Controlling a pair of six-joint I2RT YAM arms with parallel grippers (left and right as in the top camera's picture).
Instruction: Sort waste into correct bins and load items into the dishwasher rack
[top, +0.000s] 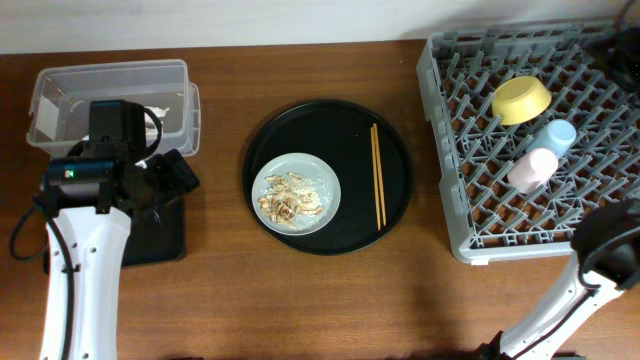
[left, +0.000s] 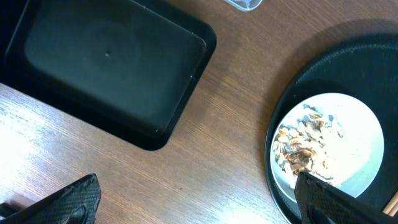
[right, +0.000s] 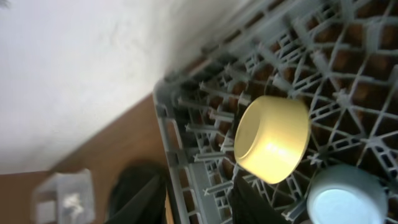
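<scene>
The pale grey-green plate (top: 296, 193) holds beige-brown food scraps (top: 290, 200) on the large round black tray; it also shows in the left wrist view (left: 348, 143). The chopsticks (top: 378, 175) lie beside it. The clear box (top: 110, 100) holds crumpled white paper (top: 160, 112). The shallow black tray (left: 106, 62) is empty. The yellow bowl (top: 521, 100), light blue cup (top: 557, 135) and pink cup (top: 530, 168) lie in the grey rack (top: 480, 240). My left gripper (left: 199, 205) is open and empty above the table between the shallow tray and the plate. My right gripper (right: 199, 205) is partly open and empty over the rack near the bowl (right: 273, 137).
The large round black tray (top: 400, 210) sits mid-table between the bins and the rack. My left arm (top: 85, 250) covers part of the shallow black tray (top: 155, 240). My right arm (top: 610, 250) rises at the rack's front right corner.
</scene>
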